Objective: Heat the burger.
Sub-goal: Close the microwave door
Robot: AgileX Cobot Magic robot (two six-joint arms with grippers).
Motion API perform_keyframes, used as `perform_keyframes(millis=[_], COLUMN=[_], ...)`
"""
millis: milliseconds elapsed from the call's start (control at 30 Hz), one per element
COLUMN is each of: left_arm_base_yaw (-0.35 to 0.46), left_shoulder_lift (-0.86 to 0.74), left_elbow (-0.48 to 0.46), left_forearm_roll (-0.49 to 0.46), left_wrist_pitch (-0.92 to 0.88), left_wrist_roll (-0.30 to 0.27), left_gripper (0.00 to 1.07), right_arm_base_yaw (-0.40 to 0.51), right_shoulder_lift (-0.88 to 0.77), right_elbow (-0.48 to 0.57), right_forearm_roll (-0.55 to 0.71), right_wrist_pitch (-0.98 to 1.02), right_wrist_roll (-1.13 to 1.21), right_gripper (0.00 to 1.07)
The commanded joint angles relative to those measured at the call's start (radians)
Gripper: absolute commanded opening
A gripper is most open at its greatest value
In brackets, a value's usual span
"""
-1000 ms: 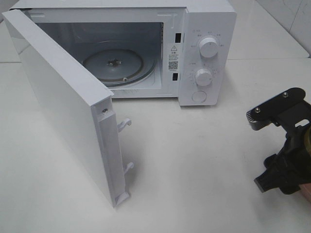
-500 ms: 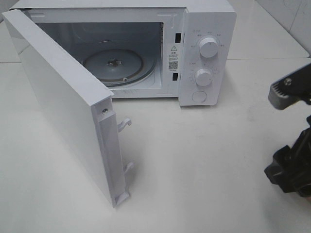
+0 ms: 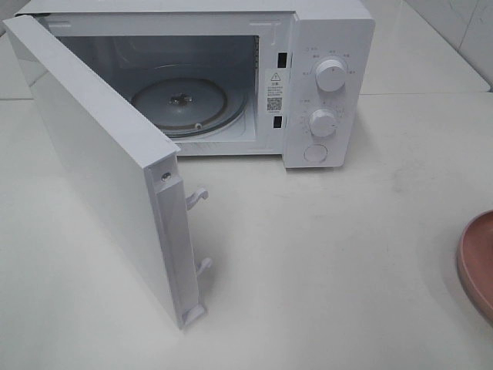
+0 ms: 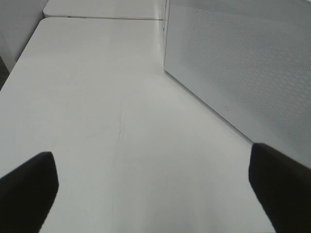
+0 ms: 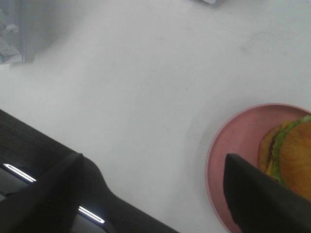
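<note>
The left gripper (image 4: 150, 194) is hovering over the white table (image 4: 97, 97) with its jaws spread wide, gripping and touching nothing; the open microwave door (image 4: 243, 63) is standing beside it. The right gripper (image 5: 155, 194) is also holding its jaws well apart, empty, above the table. The burger (image 5: 291, 155) is sitting on the pink plate (image 5: 238, 145), just beside one dark finger (image 5: 257, 199); whether they are touching cannot be told. In the high view, only the plate's rim (image 3: 474, 258) is showing, at about four o'clock from the microwave (image 3: 323, 77), whose cavity is standing open with the glass turntable (image 3: 181, 104) bare.
</note>
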Motion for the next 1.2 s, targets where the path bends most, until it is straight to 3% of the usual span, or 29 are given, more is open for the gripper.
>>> perform_keyframes(millis=[33,267,433,800,1200], left_arm_base_yaw=[0.005,0.005,0.005,0.005,0.005], left_shoulder_lift=[-0.017,-0.017,-0.017,-0.017,-0.015], left_elbow=[0.001,0.001,0.001,0.001,0.001], left_forearm_roll=[-0.004,-0.004,-0.004,-0.004,-0.004], left_wrist_pitch=[0.002,0.002,0.002,0.002,0.002], left_wrist_roll=[-0.002,-0.002,-0.002,-0.002,-0.002], left_gripper=[1.00,1.00,1.00,1.00,1.00], right_arm_base_yaw=[-0.073,-0.202,-0.328,-0.449,-0.534], right_shoulder_lift=[-0.074,-0.198,-0.350,-0.538,-0.659], right_elbow=[-0.008,-0.001,0.087,0.211,0.219], right_forearm_roll=[0.011,0.058,0.095,0.125,0.145], right_wrist_pitch=[0.041,0.054,0.021,-0.032,-0.045], right_wrist_roll=[-0.030,-0.057,-0.095,-0.096,-0.115], right_gripper=[0.76,0.76,0.76,0.76,0.75])
